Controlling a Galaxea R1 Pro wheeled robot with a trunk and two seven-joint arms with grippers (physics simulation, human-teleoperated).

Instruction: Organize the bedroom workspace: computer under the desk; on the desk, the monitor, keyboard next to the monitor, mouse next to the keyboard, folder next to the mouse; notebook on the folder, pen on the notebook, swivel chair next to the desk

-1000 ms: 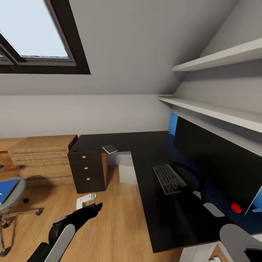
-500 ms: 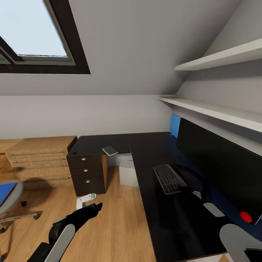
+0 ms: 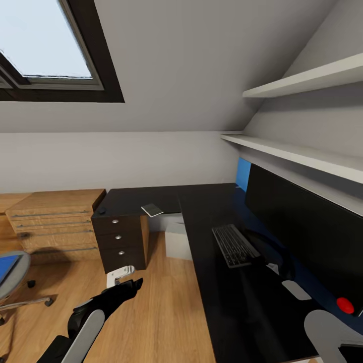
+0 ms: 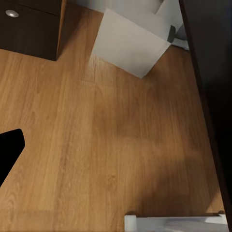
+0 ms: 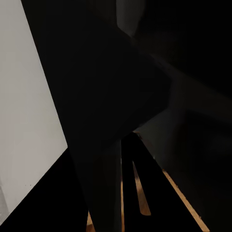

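Our left gripper (image 3: 132, 285) hangs over bare floor; we cannot tell its grip. The keyboard (image 3: 232, 245) lies on the desk (image 3: 201, 212) before the monitor (image 3: 302, 227).

The left arm (image 3: 88, 322) is showing a rounded light-grey shell along the forearm, set against black housing underneath. Ahead of the shell the wrist is narrowing into a glossy black, faceted casing that runs up to the left gripper (image 3: 132, 285), whose jaws are black and tapering to blunt tips. Just behind the jaws a white bracket-like piece (image 3: 120, 275) is showing beside the black casing. The right arm (image 3: 330, 333) is appearing as a smooth, pale-grey rounded cover with a darker black section beneath it. A flat black finger edge (image 4: 8, 153) is showing as a plain dark wedge.
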